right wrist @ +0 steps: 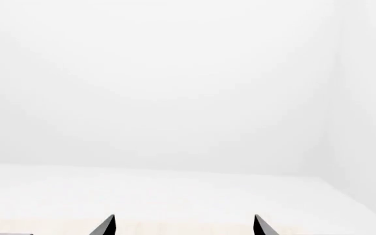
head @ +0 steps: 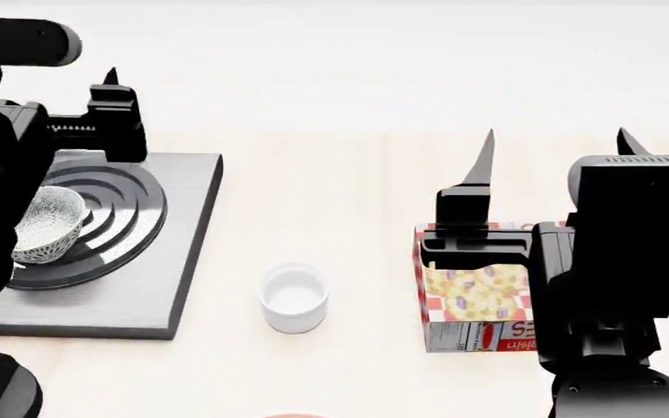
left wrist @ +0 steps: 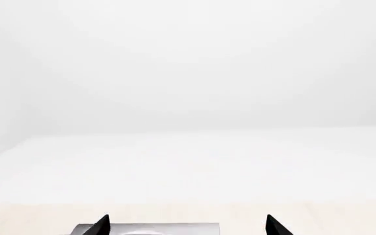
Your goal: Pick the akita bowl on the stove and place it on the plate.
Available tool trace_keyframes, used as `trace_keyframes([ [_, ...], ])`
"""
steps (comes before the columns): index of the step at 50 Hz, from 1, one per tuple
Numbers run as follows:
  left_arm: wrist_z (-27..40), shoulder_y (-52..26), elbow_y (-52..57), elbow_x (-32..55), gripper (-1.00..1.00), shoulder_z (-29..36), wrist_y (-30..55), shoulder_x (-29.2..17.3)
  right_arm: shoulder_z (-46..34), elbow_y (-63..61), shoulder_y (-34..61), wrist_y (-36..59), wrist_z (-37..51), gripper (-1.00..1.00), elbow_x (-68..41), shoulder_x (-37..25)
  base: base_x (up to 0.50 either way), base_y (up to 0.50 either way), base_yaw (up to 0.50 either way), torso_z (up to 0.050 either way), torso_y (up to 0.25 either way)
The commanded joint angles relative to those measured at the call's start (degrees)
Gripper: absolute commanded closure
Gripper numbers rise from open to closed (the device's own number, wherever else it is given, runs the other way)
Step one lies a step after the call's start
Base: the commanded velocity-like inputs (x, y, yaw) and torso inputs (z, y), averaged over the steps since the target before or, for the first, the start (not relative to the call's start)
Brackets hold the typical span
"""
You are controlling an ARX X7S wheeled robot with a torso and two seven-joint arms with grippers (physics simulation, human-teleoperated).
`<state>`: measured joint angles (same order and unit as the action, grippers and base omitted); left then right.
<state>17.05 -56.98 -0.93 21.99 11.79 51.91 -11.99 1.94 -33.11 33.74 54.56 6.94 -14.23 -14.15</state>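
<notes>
The akita bowl (head: 50, 225), white with a fine dark pattern, sits upright on the burner rings of the stove (head: 184, 261) at the left of the head view. My left gripper (left wrist: 188, 225) hovers over the stove's far edge, beyond the bowl, open and holding nothing; one of its fingers (head: 111, 83) shows in the head view. A grey strip of the stove (left wrist: 175, 228) lies between its fingertips. My right gripper (head: 556, 139) is open and empty above the table's right side. Only a thin reddish sliver of the plate (head: 293, 415) shows at the bottom edge.
A small plain white cup (head: 293, 298) stands on the pale wooden table (head: 347, 174) just right of the stove. A red-checked food box (head: 480, 300) lies under my right arm. Both wrist views show mostly white wall and floor.
</notes>
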Motion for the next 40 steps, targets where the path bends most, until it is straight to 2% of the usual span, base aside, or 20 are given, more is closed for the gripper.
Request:
trace_keyframes([
  [1, -1.00, -12.36, -11.89, -1.89, -1.00, 1.37, 0.29, 0.30, 0.21, 0.37, -0.09, -0.50, 0.11, -1.00, -0.43, -0.01, 0.00, 0.00, 0.00, 0.000, 0.000],
  [10, -2.53, -19.64, -21.64, -4.17, -1.00, 3.73, -2.78, 0.85, 0.45, 0.45, 0.06, -0.51, 0.32, -1.00, -0.84, 0.06, 0.00, 0.00, 0.00, 0.000, 0.000],
  [23, -4.35, -24.41, -34.55, -7.25, -1.00, 7.76, -6.60, 1.81, 0.40, 0.15, 0.32, 0.08, 0.68, -1.00, -1.32, -0.09, 0.00, 0.00, 0.00, 0.000, 0.000],
  [30, -3.72, -25.96, -39.99, -5.33, -1.00, 4.34, -8.11, 2.62, 0.40, 0.29, 0.09, -0.31, 0.78, -1.00, -1.47, -0.16, 0.00, 0.00, 0.00, 0.000, 0.000],
  [40, -4.55, -28.01, -44.55, -4.10, -1.00, 2.77, -9.76, 2.98, 0.48, 0.09, 0.13, -0.05, 1.14, -1.00, -1.83, -0.14, 0.00, 0.00, 0.00, 0.000, 0.000],
])
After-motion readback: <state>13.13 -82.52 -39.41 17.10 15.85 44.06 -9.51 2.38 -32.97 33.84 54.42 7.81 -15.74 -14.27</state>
